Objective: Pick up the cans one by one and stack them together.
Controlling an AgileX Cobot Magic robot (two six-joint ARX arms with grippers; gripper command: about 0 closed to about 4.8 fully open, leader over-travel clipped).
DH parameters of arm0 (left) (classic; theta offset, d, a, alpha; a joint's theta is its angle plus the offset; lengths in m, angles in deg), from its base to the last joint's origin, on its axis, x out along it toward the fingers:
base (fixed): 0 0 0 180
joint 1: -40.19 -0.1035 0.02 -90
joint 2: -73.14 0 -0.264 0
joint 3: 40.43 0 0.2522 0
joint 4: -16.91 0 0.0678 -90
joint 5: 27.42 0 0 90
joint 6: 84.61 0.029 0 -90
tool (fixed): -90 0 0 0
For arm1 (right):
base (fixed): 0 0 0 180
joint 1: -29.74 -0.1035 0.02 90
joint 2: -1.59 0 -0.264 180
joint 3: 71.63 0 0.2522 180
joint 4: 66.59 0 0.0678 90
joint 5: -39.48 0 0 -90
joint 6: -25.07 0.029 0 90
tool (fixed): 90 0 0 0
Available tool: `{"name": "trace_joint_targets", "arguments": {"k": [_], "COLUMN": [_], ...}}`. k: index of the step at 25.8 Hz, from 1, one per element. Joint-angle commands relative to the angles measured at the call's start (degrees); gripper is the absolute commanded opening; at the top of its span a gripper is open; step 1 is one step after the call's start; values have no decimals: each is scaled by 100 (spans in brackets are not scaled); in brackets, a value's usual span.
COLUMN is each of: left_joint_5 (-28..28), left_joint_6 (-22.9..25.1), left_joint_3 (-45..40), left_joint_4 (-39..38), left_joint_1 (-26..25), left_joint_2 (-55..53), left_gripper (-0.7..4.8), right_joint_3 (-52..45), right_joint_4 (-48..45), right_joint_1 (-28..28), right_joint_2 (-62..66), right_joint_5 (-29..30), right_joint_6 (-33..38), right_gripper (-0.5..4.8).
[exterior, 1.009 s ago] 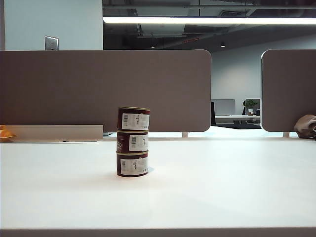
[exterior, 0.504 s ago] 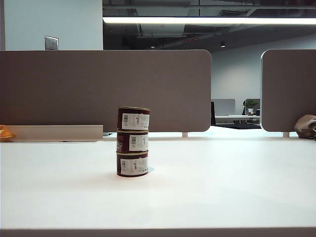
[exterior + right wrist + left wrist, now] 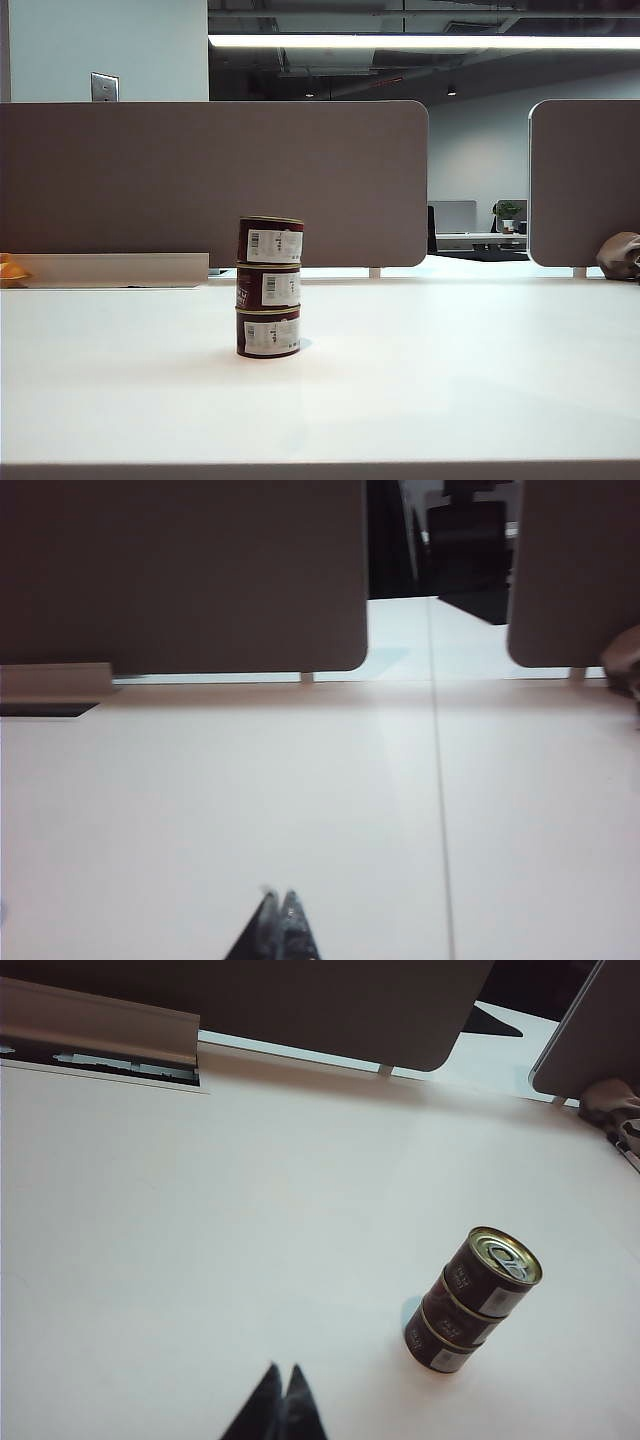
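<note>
Cans: three, stacked in one column on the white table, left of centre in the exterior view. Top can, middle can, bottom can, each resting on the lid of the one beneath. The column looks upright, with the top can sitting a trace to the right of the lower two.

Left gripper: at the lower edge of its wrist picture, jaws pressed together, holding nothing. The stack stands apart from it, lower right of that picture, gold pull-tab lid uppermost.

Right gripper: at the lower edge of its wrist picture, jaws closed tip to tip, empty. No can appears in that picture.

Neither arm shows in the exterior view.

Step in hand, as judged: stacking appears complete; what remains is staying clear. Good practice is to keep both arms well away from the column and avoid jarring the table.

Markings: white barcode labels on each can's maroon side. Fragments of white lettering on the middle can; too small to read. No brand legible.

Partition panels: behind the table.
</note>
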Motion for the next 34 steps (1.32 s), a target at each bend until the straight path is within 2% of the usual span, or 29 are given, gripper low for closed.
{"name": "trace_joint_targets", "arguments": {"k": [1, 6, 11, 28, 31, 34], "left_joint_5": [0, 2, 0, 7, 50, 44], "left_joint_6": [9, 9, 9, 42, 533, 1250], "left_joint_3": [9, 9, 9, 4, -39, -251], "left_joint_4": [70, 70, 70, 72, 214, 761], "left_joint_1": [2, 2, 2, 2, 2, 2], "left_joint_2": [-2, -2, -2, 7, 37, 120], "left_gripper": [-5, -5, -5, -5, -5, -5], "right_joint_3": [-42, -42, -42, -39, -39, -39], "right_joint_4": [-203, -199, -201, -199, -199, -199], "right_joint_1": [315, 953, 1276, 1316, 1316, 1316], "right_joint_2": [2, 2, 2, 2, 2, 2], "right_joint_5": [0, 0, 0, 0, 0, 0], "right_joint_6": [-7, -7, -7, -7, -7, -7], "right_gripper": [0, 0, 0, 0, 0, 0]}}
